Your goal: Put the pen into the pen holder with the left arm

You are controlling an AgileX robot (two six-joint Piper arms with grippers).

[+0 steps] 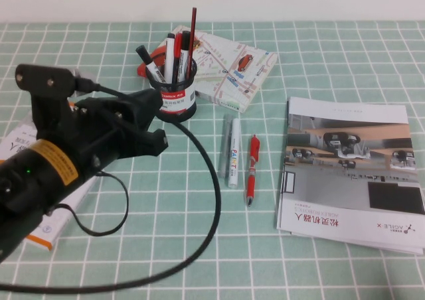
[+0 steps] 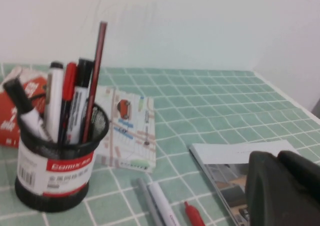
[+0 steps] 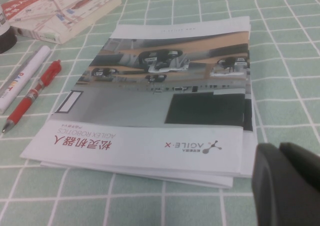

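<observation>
The pen [image 1: 192, 34], a thin dark-red stick, stands upright in the pen holder [image 1: 174, 94], a black mesh cup with a red-banded white label, at the back of the table. Several markers stand in the cup with it. In the left wrist view the pen [image 2: 96, 71] rises highest out of the holder [image 2: 55, 171]. My left gripper [image 1: 156, 141] is shut and empty, a little in front of and left of the holder; it also shows in the left wrist view [image 2: 282, 186]. My right gripper [image 3: 287, 186] is shut and empty beside the brochure's near corner.
A grey pen [image 1: 224, 146], a white paint marker [image 1: 234, 150] and a red clicker pen [image 1: 253, 169] lie side by side in front of the holder. A brochure [image 1: 352, 174] lies at the right, a map booklet [image 1: 232, 68] behind. A black cable [image 1: 212, 207] loops across the table.
</observation>
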